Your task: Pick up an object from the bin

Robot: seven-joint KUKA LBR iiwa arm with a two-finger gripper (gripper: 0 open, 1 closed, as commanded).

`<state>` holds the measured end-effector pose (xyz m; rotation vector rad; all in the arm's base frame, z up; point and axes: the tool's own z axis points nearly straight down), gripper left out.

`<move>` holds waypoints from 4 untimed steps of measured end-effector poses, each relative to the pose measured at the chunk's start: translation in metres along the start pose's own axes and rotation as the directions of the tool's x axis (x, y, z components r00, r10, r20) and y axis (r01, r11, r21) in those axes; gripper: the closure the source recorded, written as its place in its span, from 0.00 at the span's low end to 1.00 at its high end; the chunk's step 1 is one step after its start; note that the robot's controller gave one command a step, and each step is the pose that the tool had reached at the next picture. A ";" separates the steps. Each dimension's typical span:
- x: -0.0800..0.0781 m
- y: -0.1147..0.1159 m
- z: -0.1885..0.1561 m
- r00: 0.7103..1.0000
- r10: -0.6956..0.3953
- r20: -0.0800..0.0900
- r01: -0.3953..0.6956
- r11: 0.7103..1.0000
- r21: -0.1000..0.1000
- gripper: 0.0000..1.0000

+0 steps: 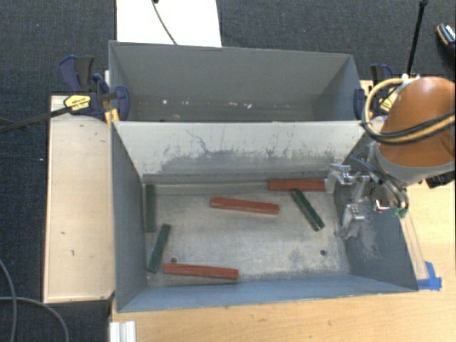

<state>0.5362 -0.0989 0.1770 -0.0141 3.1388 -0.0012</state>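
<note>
My gripper hangs low at the right side of the bin, close to the right wall, with nothing visibly in it. Just to its left a short dark green stick lies slanted on the floor, apart from the gripper. A red-brown stick lies along the foot of the back wall, its right end near the gripper's upper part. Further left, a longer red-brown stick rests flat near the middle of the bin.
At the left wall a dark green stick lies lengthwise, with another green one slanted below it. A third red-brown stick lies along the front wall. The arm's orange cover and cables sit over the bin's right rim.
</note>
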 end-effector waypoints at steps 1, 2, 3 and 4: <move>-0.056 0.053 0.104 0.999 0.049 -0.002 -0.049 0.999 -0.004 0.00; -0.039 0.148 0.107 0.991 0.131 -0.003 -0.131 0.991 -0.006 0.00; -0.040 0.142 0.106 0.991 0.135 -0.001 -0.135 0.991 -0.001 1.00; -0.048 0.161 -0.039 0.989 0.146 0.008 -0.146 0.989 -0.004 1.00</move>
